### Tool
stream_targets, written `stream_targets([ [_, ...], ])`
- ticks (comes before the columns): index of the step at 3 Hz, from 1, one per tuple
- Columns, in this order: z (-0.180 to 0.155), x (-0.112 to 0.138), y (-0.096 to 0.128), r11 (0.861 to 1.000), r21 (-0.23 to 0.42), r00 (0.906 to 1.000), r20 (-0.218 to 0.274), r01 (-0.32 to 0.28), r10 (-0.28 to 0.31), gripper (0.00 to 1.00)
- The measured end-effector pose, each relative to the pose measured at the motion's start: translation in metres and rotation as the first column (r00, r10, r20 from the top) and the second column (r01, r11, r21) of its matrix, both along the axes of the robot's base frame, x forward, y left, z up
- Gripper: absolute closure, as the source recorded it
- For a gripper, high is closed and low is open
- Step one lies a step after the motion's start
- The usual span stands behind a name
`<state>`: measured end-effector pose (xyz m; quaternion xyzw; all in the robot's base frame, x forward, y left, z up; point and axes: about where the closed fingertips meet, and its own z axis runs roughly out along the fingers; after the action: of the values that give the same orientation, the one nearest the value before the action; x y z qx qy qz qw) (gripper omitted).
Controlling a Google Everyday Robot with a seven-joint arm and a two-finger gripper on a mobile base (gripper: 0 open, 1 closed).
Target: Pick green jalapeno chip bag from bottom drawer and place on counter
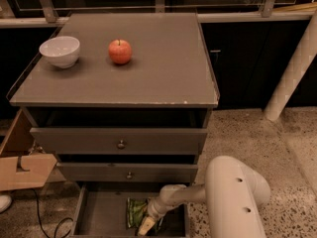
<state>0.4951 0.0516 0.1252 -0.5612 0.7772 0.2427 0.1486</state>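
Observation:
The bottom drawer (pixel 101 217) is pulled open at the foot of the grey cabinet. On its floor lies the green jalapeno chip bag (pixel 133 211), wrinkled and shiny, toward the right side. My gripper (pixel 146 225) reaches down into the drawer from the right on a white arm and sits over the bag's middle, touching or overlapping it. The counter (pixel 158 63) is the flat grey top of the cabinet, well above the gripper.
A white bowl (pixel 60 50) and a red apple (pixel 120 51) stand on the counter's left half. Two shut drawers with round knobs (pixel 121 144) sit above the open one. A cardboard box (pixel 20 170) is left of the cabinet, a white post (pixel 292 73) at right.

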Motion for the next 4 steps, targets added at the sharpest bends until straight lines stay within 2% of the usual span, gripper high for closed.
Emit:
stream_targets([
  [2, 0.0000, -0.0001, 0.0000, 1.000, 0.000, 1.0000, 0.000, 0.000, 0.000, 0.48],
  [3, 0.0000, -0.0001, 0.0000, 1.000, 0.000, 1.0000, 0.000, 0.000, 0.000, 0.79],
  [4, 0.0000, -0.0001, 0.0002, 1.000, 0.000, 1.0000, 0.000, 0.000, 0.000, 1.00],
])
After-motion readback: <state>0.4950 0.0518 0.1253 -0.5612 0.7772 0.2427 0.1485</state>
